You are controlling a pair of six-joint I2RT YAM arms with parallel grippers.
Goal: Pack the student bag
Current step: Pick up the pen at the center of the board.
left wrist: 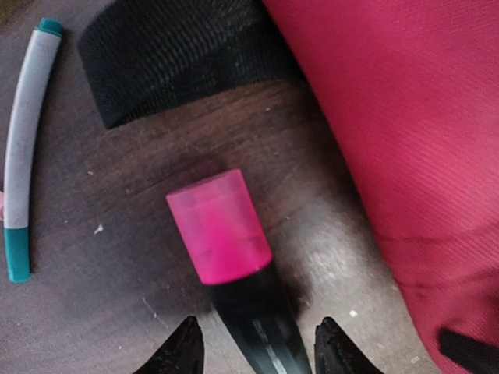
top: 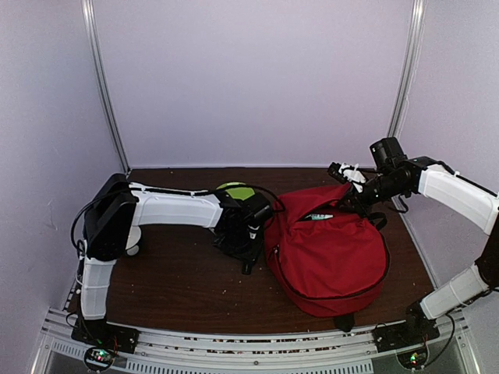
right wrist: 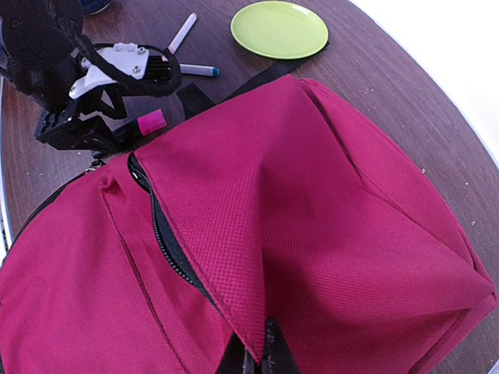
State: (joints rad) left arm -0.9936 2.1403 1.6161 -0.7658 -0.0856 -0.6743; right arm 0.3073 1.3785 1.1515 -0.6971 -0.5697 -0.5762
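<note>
The student bag point(top: 331, 257), a big red backpack, lies on the table's right half with its top zipper point(right wrist: 168, 234) open. My right gripper point(right wrist: 261, 362) is shut on the edge of the bag's red flap and holds it raised. My left gripper point(left wrist: 261, 347) is low over the table just left of the bag point(left wrist: 405, 117). It stands open astride a black marker with a pink cap point(left wrist: 221, 226), with a gap showing on each side of the marker's body. In the top view the left gripper point(top: 248, 263) points down beside the bag.
A white pen with teal ends point(left wrist: 23, 140) lies left of the marker, and a black bag strap point(left wrist: 171, 54) runs across the table beyond it. A green plate point(right wrist: 279, 29) sits left of the bag's back end, with another pen point(right wrist: 183, 31) near it.
</note>
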